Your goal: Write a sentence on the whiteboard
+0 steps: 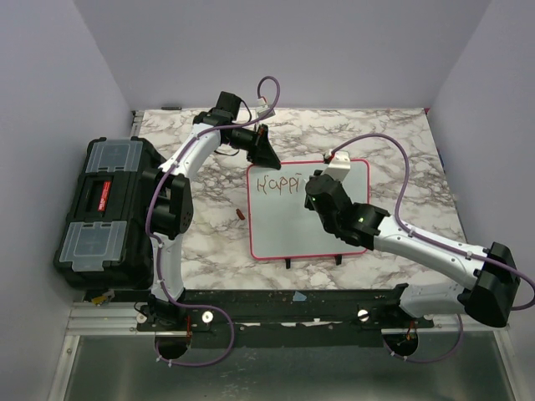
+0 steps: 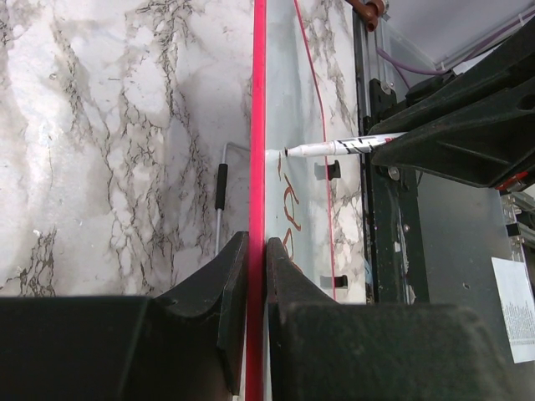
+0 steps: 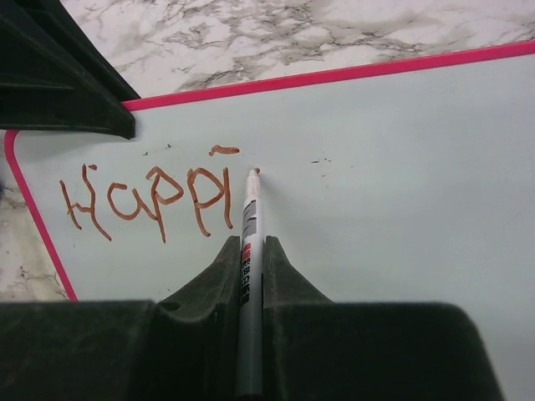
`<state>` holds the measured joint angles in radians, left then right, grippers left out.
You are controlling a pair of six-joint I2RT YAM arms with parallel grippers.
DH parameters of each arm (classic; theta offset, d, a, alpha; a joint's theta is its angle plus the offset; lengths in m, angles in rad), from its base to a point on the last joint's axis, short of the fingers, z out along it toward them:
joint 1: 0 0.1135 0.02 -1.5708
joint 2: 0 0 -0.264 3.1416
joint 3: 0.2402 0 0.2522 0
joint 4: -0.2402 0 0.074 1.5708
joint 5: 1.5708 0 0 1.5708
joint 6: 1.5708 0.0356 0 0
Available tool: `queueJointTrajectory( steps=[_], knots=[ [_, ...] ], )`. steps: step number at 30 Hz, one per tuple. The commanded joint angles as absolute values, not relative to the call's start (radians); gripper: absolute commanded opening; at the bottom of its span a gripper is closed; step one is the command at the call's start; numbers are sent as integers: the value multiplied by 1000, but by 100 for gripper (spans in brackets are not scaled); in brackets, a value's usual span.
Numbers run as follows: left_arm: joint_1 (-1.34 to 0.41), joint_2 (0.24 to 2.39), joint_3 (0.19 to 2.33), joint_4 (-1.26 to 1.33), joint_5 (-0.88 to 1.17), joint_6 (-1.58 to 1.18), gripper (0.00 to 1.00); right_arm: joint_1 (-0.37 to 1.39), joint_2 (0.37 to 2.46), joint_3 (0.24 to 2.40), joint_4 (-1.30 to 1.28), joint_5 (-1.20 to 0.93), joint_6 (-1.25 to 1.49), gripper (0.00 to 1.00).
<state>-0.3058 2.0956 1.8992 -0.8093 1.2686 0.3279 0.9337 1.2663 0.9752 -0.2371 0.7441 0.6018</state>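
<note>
My right pincer [image 3: 250, 242] is closed tight on a marker [image 3: 250, 200], its white barrel running out between my two fingers, and the reddish tip rests at the whiteboard [image 1: 288, 225], just right of the last stroke written there. The sentence [image 3: 146, 200] so far reads "Happi" in red-brown letters along the upper left of the white surface, with a short dash above the final upright stroke; from the top camera the same letters [image 1: 278, 185] sit near the board's far left corner. My left pincer [image 2: 257, 242] is squeezed narrow onto the board's thin pink-red frame [image 2: 258, 125], which passes straight between my fingers at the far edge near that corner. The whiteboard sits in the middle of the marbled counter [image 1: 401, 142], its two small black feet [image 1: 288, 262] at the near edge, and I cannot tell whether it lies flat or is tilted up. A black toolbox [image 1: 104, 205] with clear lid compartments stands well apart at the counter's left side, and a small red object [image 1: 240, 215] lies on the marble just beside the board's left edge.
</note>
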Motion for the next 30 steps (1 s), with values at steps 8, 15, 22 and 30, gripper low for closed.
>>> queueJointTrajectory(
  steps=[8,15,22,30],
  knots=[
    [-293,2043,1905,-752,1321,356,0,929,1266,964,-313,747,639,1],
    [-293,2043,1905,-752,1322,354,0,928,1235,938,-353,706,663,1],
    [-293,2042,1905,-750,1322,354,0,929,1204,903,-379,668,700,1],
    [-293,2043,1904,-748,1323,351,0,929,1222,922,-373,695,702,1]
  ],
)
